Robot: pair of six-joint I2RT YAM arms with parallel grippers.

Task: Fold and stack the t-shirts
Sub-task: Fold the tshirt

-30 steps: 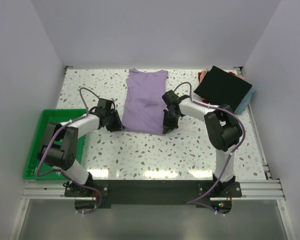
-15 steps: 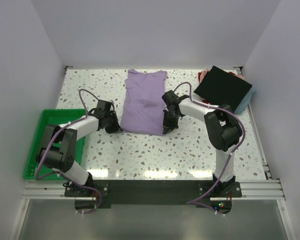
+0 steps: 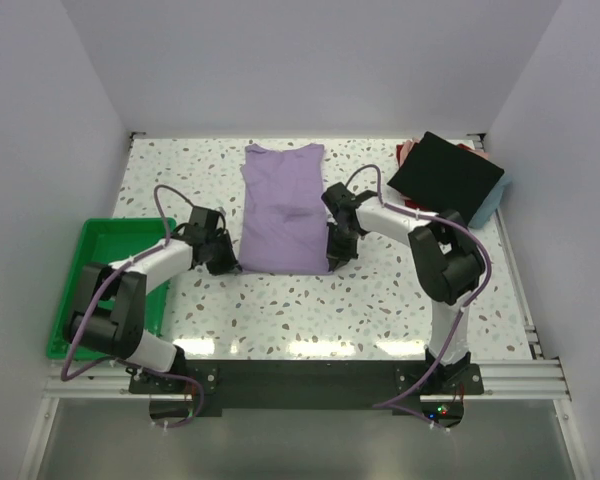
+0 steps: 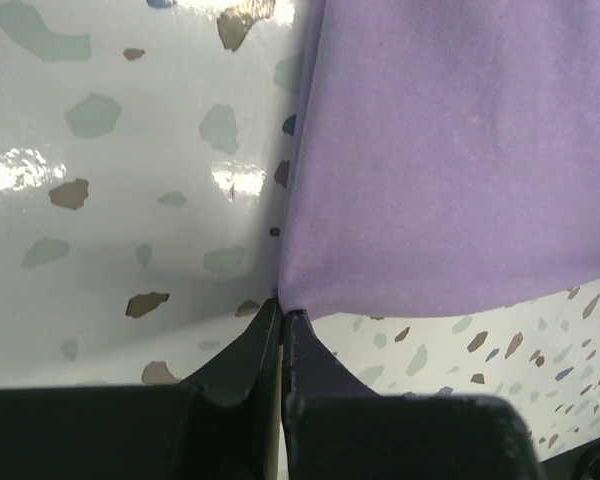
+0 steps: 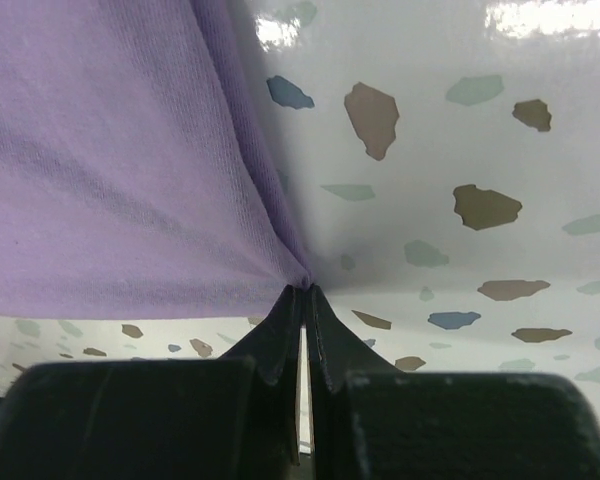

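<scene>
The lavender t-shirt point(image 3: 282, 208) lies folded lengthwise in the middle of the table. My left gripper point(image 3: 228, 262) is shut on its near left corner; the left wrist view shows the cloth point(image 4: 450, 150) pinched at my gripper point(image 4: 283, 315). My right gripper point(image 3: 335, 258) is shut on its near right corner; the right wrist view shows the cloth point(image 5: 110, 150) pinched at my gripper point(image 5: 305, 290). Both hold the hem low over the table. A folded black t-shirt point(image 3: 446, 176) lies on red/pink point(image 3: 407, 152) and light blue point(image 3: 492, 204) ones at the back right.
A green plastic tray point(image 3: 102, 242) sits at the left edge of the speckled table point(image 3: 320, 310), close beside my left arm. White walls close in the back and both sides.
Both grippers have dragged the lavender t-shirt a little to the left and nearer; the shirt's collar end has shifted left with it. The stack at the back right has not moved.
</scene>
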